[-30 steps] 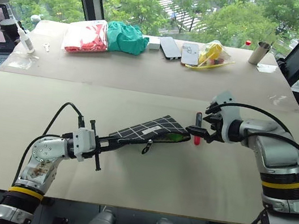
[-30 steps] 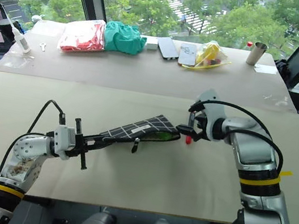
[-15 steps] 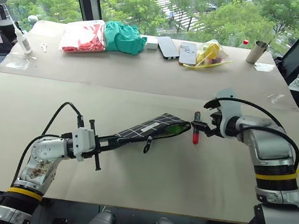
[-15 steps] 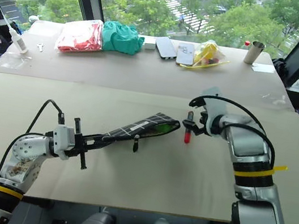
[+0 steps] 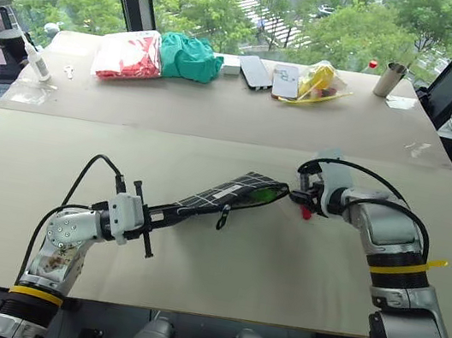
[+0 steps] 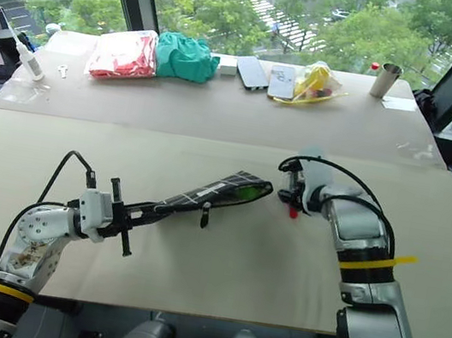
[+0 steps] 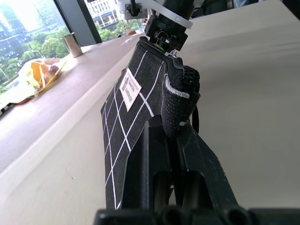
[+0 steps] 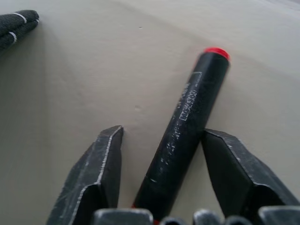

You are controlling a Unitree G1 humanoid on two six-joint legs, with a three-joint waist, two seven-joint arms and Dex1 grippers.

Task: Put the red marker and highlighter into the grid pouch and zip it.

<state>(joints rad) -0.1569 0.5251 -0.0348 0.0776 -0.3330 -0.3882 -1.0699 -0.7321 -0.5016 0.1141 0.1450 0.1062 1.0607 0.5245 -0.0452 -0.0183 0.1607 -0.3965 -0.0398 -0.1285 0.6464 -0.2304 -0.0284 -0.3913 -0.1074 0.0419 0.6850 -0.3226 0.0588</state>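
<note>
Right gripper (image 8: 161, 176) half-open astride the red marker (image 8: 190, 126) beside the grid pouch (image 5: 226, 197), left gripper (image 7: 168, 154) clamping it; could roll away, pinched off-centre.

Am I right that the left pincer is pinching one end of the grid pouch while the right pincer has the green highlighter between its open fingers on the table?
Not quite. The left pincer does pinch the grid pouch, but between the right pincer's open fingers lies the red marker, as the right wrist view shows. The highlighter sits in the pouch's mouth.
</note>
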